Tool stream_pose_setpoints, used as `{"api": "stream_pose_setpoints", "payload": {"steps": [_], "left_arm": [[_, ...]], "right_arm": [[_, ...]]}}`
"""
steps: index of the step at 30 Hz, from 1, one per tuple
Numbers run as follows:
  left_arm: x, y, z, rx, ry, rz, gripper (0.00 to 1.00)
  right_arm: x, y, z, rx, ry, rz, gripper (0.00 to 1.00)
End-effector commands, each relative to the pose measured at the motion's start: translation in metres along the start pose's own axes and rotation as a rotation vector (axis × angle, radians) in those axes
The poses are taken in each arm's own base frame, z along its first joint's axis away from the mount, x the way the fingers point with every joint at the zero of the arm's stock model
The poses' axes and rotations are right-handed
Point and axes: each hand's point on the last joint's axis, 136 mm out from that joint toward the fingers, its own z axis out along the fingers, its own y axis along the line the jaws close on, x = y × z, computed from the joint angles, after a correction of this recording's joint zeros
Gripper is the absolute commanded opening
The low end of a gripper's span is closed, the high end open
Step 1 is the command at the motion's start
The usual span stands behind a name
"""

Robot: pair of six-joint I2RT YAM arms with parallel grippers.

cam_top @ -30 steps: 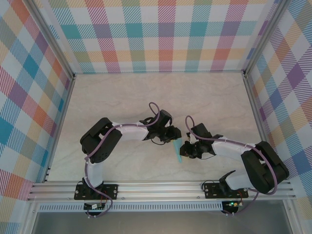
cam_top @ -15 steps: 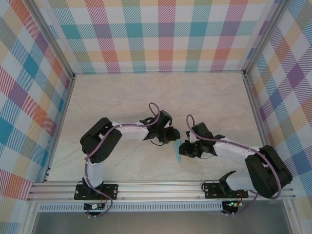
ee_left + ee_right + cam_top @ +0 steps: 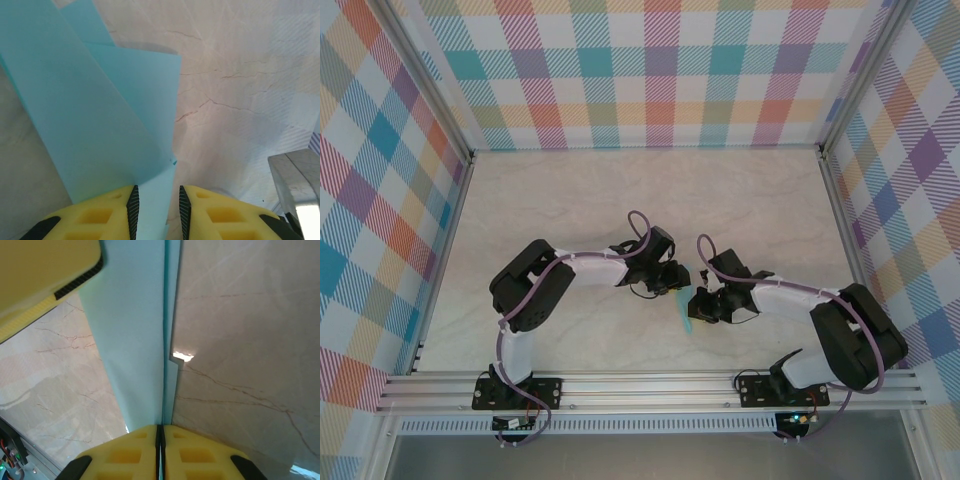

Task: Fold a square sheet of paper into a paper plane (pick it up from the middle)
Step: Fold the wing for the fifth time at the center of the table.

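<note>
The paper plane [image 3: 689,313] is a slim folded piece of light blue paper, held on the table between the two arms at mid-table. My right gripper [image 3: 696,303] is shut on it: in the right wrist view the pads [image 3: 161,427] pinch the lengthwise ridge of the paper [image 3: 135,340], with folded flaps on both sides. My left gripper [image 3: 680,280] meets it from the left. In the left wrist view its jaws [image 3: 157,192] stand apart, with a flap of the paper [image 3: 100,115] running between them and lying against the left pad. One yellow left finger [image 3: 45,275] shows in the right wrist view's top left corner.
The marble-patterned table [image 3: 570,200] is walled by checked panels on three sides. An aluminium rail [image 3: 650,385] with both arm bases runs along the near edge. A metal post [image 3: 295,180] appears at the right of the left wrist view.
The right gripper's jaws have closed tighter on the paper's ridge. Both arms shifted only slightly, and the paper stays between them.
</note>
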Motion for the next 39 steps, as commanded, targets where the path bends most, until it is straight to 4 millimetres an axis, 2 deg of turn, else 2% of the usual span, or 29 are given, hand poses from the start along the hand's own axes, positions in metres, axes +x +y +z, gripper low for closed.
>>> {"api": "stream_pose_setpoints", "payload": {"steps": [1, 6, 8, 11, 16, 24, 34, 39], "left_arm": [[0.005, 0.002, 0.005, -0.025, 0.028, 0.017, 0.29], [0.006, 0.003, 0.005, -0.03, 0.035, 0.027, 0.29], [0.007, 0.003, 0.004, -0.03, 0.036, 0.029, 0.29], [0.007, 0.003, 0.004, -0.029, 0.038, 0.033, 0.29], [0.006, 0.001, 0.004, -0.024, 0.037, 0.036, 0.29], [0.006, -0.001, 0.003, -0.019, 0.042, 0.042, 0.29], [0.006, -0.002, 0.003, -0.023, 0.047, 0.05, 0.29], [0.006, -0.002, 0.004, -0.024, 0.046, 0.051, 0.29]], "right_arm": [[0.003, 0.0, -0.009, 0.035, 0.005, 0.002, 0.13], [-0.002, 0.01, -0.033, 0.018, -0.091, -0.015, 0.14], [-0.002, 0.024, -0.039, -0.047, -0.102, -0.032, 0.13], [-0.001, 0.049, -0.041, -0.166, -0.067, -0.046, 0.1], [0.0, 0.069, -0.031, -0.249, 0.013, -0.059, 0.09], [0.003, 0.04, -0.003, -0.148, 0.068, 0.009, 0.07], [0.017, 0.021, 0.012, -0.133, 0.115, 0.075, 0.08], [0.018, 0.014, 0.01, -0.109, 0.098, 0.079, 0.08]]}}
